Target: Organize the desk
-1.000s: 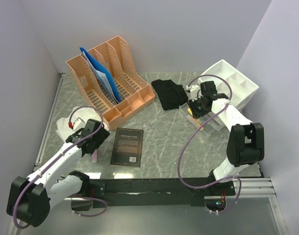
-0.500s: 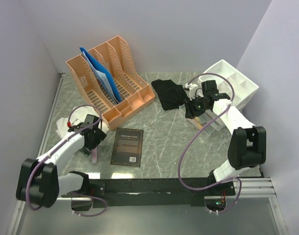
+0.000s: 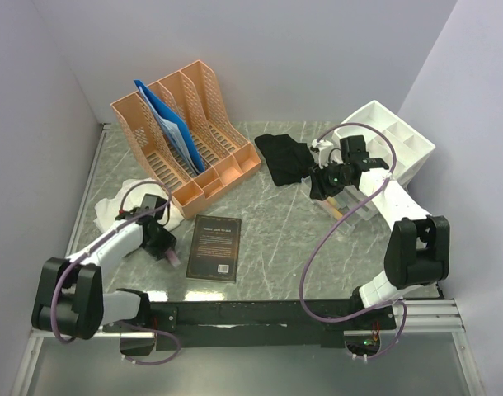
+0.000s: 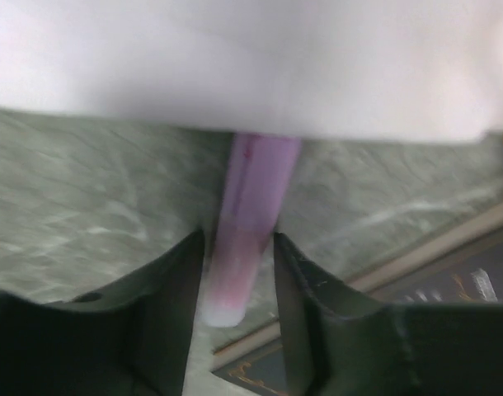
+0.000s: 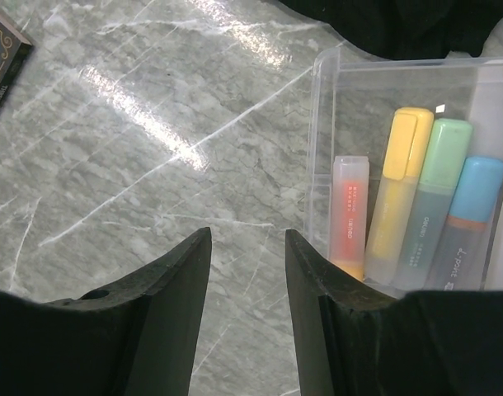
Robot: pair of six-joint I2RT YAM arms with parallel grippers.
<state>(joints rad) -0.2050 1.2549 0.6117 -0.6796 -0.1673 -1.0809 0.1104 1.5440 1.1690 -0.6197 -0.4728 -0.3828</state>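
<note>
Since the lilac plastic highlighter (image 4: pixel 250 206) is between the closing fingers of the left gripper (image 4: pixel 239 239), the right gripper (image 5: pixel 247 239) hanging half-open and empty, a lift toward the clear plastic box (image 5: pixel 375 82) is judged next.

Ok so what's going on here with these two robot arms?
They're tidying a desk. The left gripper is down over a pink marker lying on the marble, one finger on either side. The view is too blurred to say whether it grips yet. The right gripper hangs open and empty above the desk, beside a clear box holding four highlighters.
</note>
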